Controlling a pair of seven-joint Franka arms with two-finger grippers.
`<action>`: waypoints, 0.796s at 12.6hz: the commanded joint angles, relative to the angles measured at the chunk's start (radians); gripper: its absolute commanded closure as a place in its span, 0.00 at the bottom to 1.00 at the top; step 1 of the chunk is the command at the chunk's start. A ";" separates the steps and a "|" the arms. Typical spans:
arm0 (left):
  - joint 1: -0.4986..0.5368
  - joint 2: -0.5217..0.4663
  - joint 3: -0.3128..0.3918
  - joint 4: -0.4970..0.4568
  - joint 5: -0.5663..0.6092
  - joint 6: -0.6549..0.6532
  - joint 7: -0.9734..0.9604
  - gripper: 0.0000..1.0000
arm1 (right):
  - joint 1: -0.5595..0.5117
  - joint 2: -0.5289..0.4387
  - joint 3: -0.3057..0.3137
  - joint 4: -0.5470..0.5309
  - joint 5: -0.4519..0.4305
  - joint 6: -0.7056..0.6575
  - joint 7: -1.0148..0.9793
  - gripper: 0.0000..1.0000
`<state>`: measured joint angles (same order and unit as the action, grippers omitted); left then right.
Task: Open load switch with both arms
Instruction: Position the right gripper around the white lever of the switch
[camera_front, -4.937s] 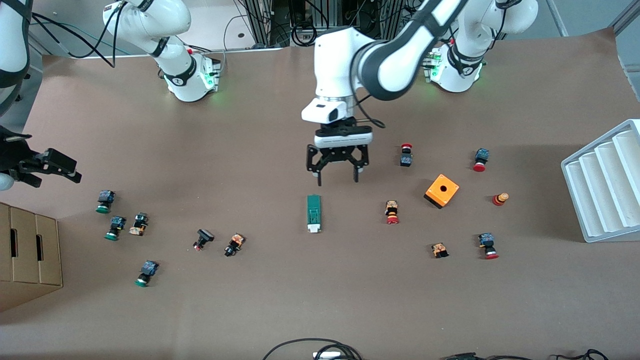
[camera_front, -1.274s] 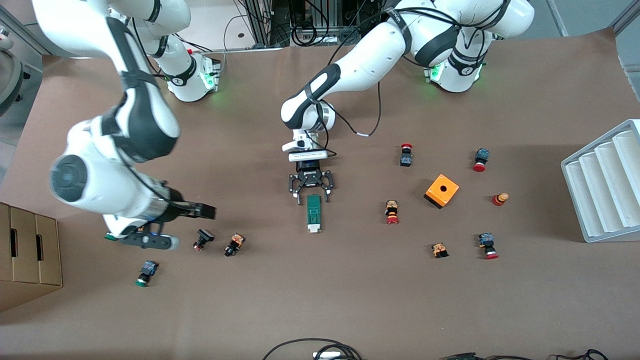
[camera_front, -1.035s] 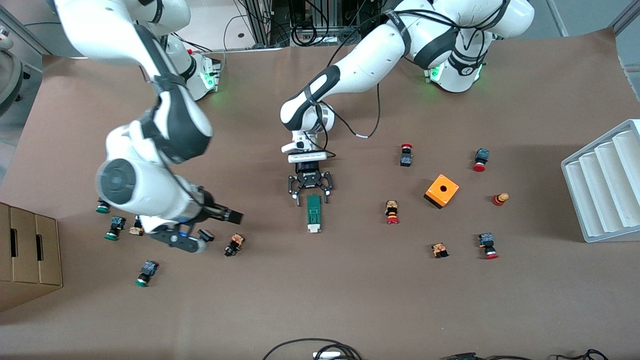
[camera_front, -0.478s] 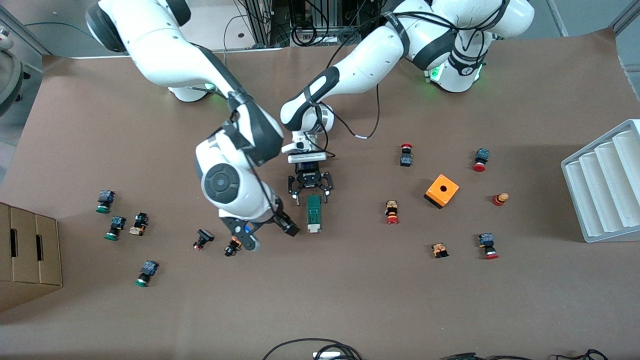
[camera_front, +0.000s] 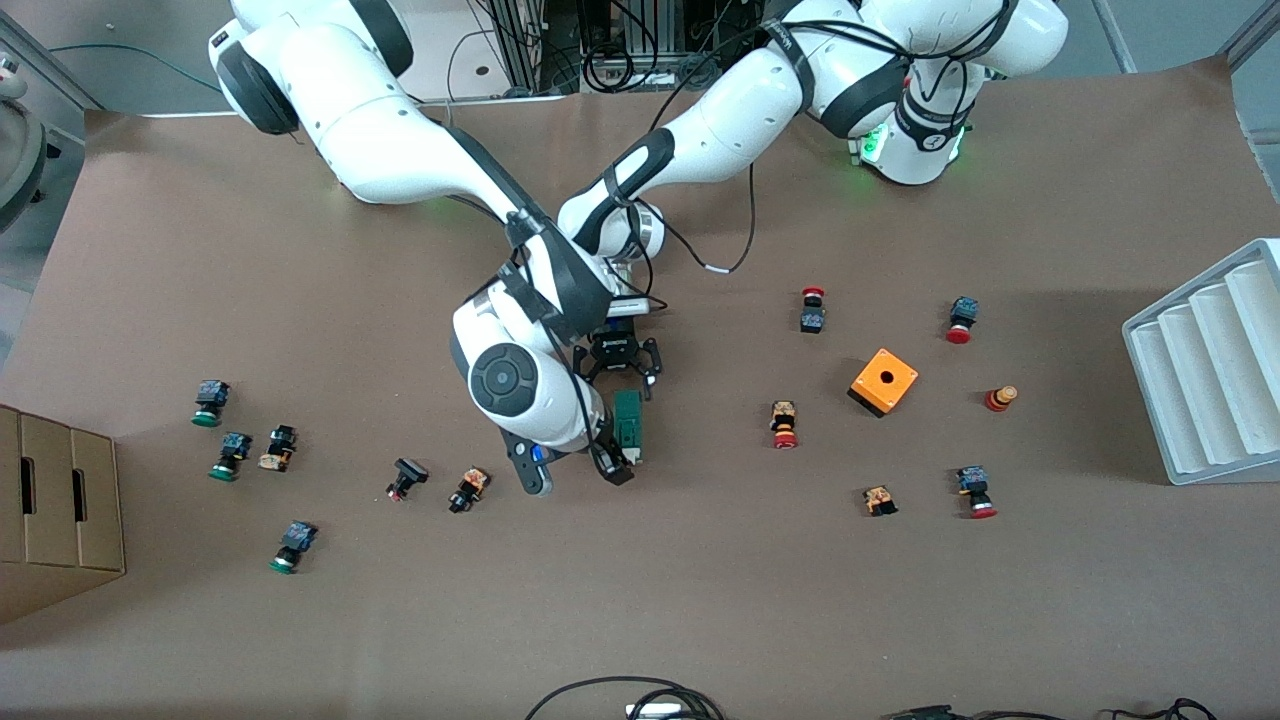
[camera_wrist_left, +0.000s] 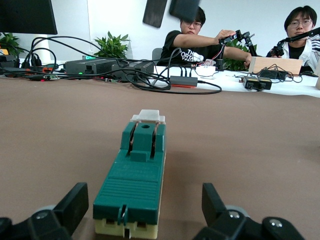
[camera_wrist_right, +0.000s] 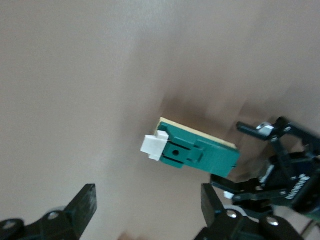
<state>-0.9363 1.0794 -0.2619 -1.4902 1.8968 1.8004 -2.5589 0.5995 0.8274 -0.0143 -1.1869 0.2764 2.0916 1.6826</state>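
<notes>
Item: load switch, slim dark-green block with a white tab at one end, lying flat on the brown table near its middle, tab end pointing toward the front camera.

Left gripper: sitting low at the switch's end nearest the robots' bases, fingers spread wide with one on each side of the green body, touching nothing; in the left wrist view the switch is lying squarely between them.

Right gripper: hovering over the tab end, fingers apart and empty; in the right wrist view the switch is sitting between and ahead of them, slightly skewed.

Step in hand, as a judgement: both arms are positioning to grasp; nothing is held yet. Doing it well likely means the left gripper closing evenly on the green body to pin it against the table, while the right gripper is lining up squarely with the white tab before closing, so that pulling is not twisting the block. The two grippers are crowding one another; clearance needs watching.

Other stock: orange box and scattered push buttons, all well apart from the switch.

Writing: small white lettering is showing on the left gripper's body in the right wrist view, too blurred to read; no label is legible on the switch
</notes>
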 joint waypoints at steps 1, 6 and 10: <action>-0.013 0.013 0.003 0.015 -0.021 -0.027 -0.012 0.00 | 0.006 0.059 -0.009 0.086 0.061 0.005 0.068 0.08; -0.012 0.010 0.003 0.015 -0.047 -0.030 -0.029 0.01 | -0.046 0.058 -0.003 0.081 0.104 -0.005 0.097 0.08; -0.007 0.010 0.001 0.015 -0.047 -0.029 -0.027 0.01 | -0.070 0.059 -0.003 0.078 0.139 -0.053 0.097 0.07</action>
<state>-0.9365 1.0797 -0.2619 -1.4897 1.8643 1.7903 -2.5736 0.5406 0.8656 -0.0180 -1.1450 0.3841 2.0739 1.7693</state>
